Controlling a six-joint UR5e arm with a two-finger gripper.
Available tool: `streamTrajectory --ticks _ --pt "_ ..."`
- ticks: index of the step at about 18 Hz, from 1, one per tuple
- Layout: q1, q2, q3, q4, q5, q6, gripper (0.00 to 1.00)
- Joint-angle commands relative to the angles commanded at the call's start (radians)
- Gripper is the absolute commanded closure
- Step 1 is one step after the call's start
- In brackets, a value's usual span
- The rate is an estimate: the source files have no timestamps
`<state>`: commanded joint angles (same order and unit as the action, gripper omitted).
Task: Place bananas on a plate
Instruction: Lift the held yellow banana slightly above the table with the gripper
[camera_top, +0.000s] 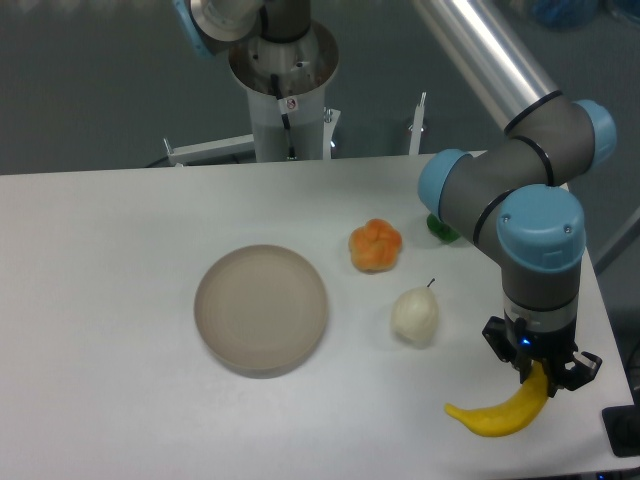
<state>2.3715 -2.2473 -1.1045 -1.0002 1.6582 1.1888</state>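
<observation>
Nearest the camera, the curved, smooth, bright yellow banana is held above the front right of the white worktop, its upper end rising between the dark fingers of the end effector. The end effector points down at a slant from the grey arm with light blue joint caps, and its fingers straddle that upper tip, closed on it; the fruit is gripped, not merely touched. Most of the banana trails down and to the left of the end effector, hanging clear of the worktop. Taking it by one end likely suits a top-down approach, though the long free body could swing now that it is lifted.

Further back and to the left of the end effector sits a pale cream pear with a thin stem, upright and apart from the banana. Well to the left of the end effector lies the round, shallow, matte grey-beige plate, with nothing on it, so the task is not yet done. Beyond the pear is a lumpy orange fruit, and a small green object peeks from behind the arm's joint.
</observation>
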Motion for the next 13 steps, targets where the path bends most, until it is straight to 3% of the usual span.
streamTrajectory --ticks 8,13 --pt "-0.014 0.032 -0.035 -0.006 0.002 -0.018 0.72" --pt "-0.061 0.069 -0.067 -0.014 -0.003 -0.119 0.72"
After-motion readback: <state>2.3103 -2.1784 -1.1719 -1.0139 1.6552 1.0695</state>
